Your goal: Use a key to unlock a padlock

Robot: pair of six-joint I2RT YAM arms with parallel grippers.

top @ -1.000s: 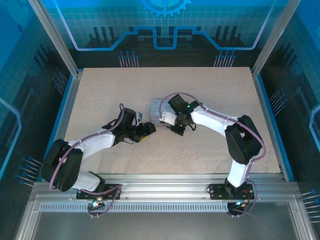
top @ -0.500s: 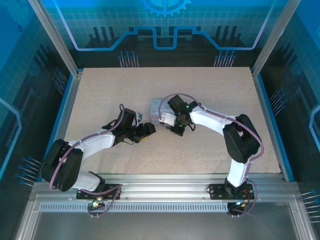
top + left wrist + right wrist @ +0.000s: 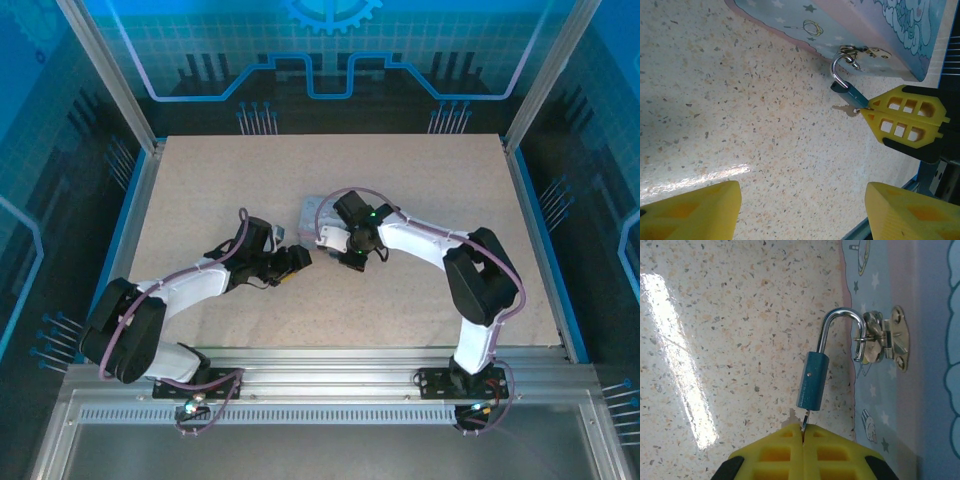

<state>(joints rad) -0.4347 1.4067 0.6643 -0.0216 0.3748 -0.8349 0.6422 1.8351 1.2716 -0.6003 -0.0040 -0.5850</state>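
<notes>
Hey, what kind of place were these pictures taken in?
Probably a robot lab or demo cell: a left arm and right arm bolted to an aluminium rail, a speckled table fenced by metal posts, and blue gear-printed panels behind.

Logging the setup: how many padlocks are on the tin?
1: the blue padlock hangs by its shackle from the hasp on the tin. The tin's other sides are hidden.

Our left arm [image 3: 190, 285] reaches in low from the near left, elbow bent, and the left gripper [image 3: 293, 262] stands with fingers well apart. Our right arm [image 3: 430, 240] curls in from the near right, the right gripper [image 3: 802, 432] pinched tight on the key [image 3: 803, 419].
</notes>
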